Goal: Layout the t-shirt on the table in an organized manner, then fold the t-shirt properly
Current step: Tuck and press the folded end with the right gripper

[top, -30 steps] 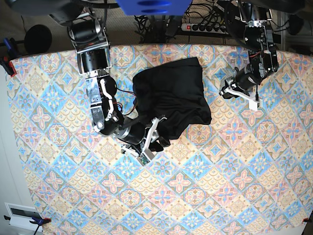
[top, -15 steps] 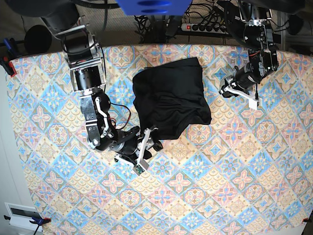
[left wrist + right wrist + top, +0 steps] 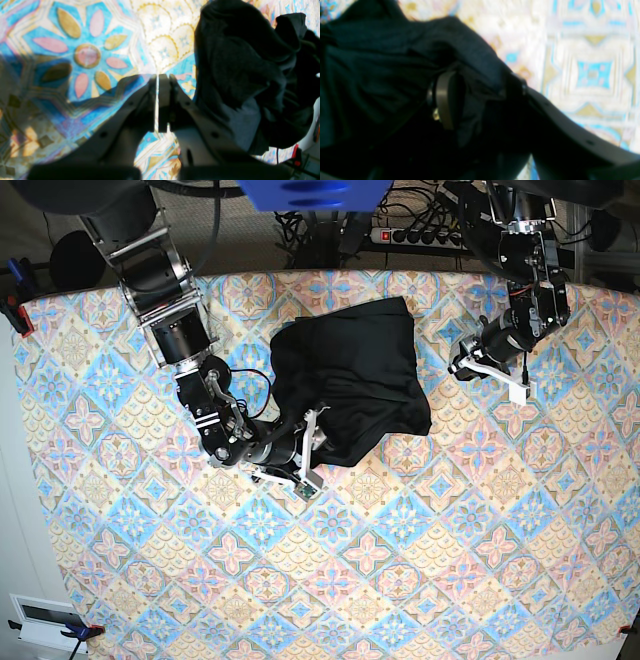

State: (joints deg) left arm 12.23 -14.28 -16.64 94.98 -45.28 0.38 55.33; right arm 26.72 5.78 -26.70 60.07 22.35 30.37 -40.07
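Patterned table [image 3: 420, 580] with a crumpled black t-shirt [image 3: 350, 380] near its far middle.
At the t-shirt's near-left edge, the right gripper [image 3: 312, 442] stands wide with cloth between its fingers; well right of the t-shirt, the left gripper [image 3: 468, 366] is closed, empty.

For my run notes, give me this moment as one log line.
t-shirt: bunched on table, not laid out | right gripper: open, jaws around shirt's near edge | left gripper: shut, empty, beside shirt | stage: layout
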